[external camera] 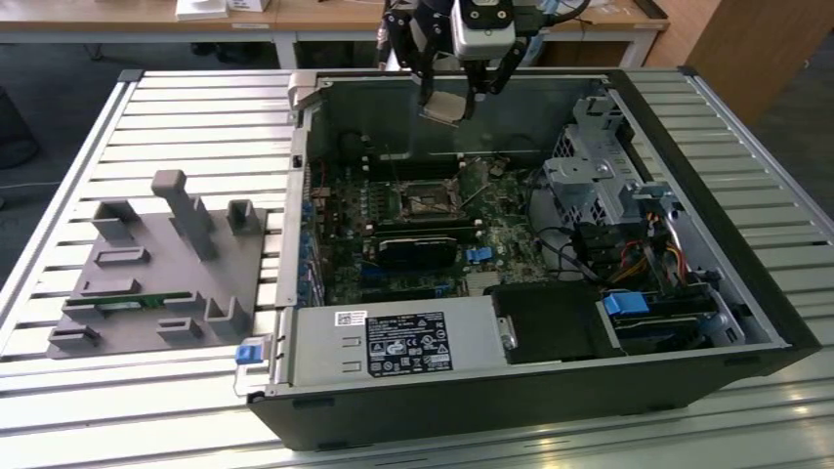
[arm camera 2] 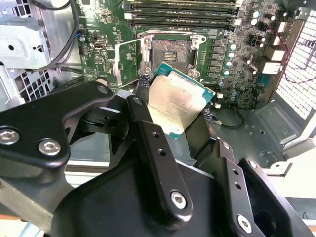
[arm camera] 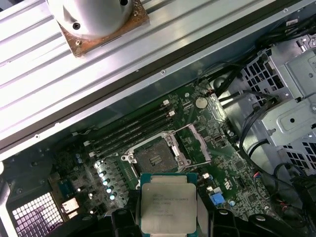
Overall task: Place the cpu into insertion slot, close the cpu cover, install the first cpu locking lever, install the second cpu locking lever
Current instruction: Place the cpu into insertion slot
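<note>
Clenched on the cpu (arm camera 2: 178,98), with the gripper (arm camera 2: 175,117) pinching it by two opposite edges between black fingers (arm camera 2: 148,133), pale metal top turned toward both wrist views, green rim showing at the edges. Held tilted in the air, high over the far part of the open computer case (external camera: 521,415) in the exterior view, touching nothing below. Beneath and just beyond, apart from the chip, the insertion slot (arm camera: 154,158): dark centre bare, thin metal rim around it, set in the green motherboard (arm camera: 217,148). Next to the slot, long black memory slots (arm camera: 133,129). Further out, a slatted metal table (external camera: 195,98) carrying the case, and a grey fixture (external camera: 170,264) lying on it toward the exterior view's left. At the back of the room, wooden desks (external camera: 326,15).
</note>
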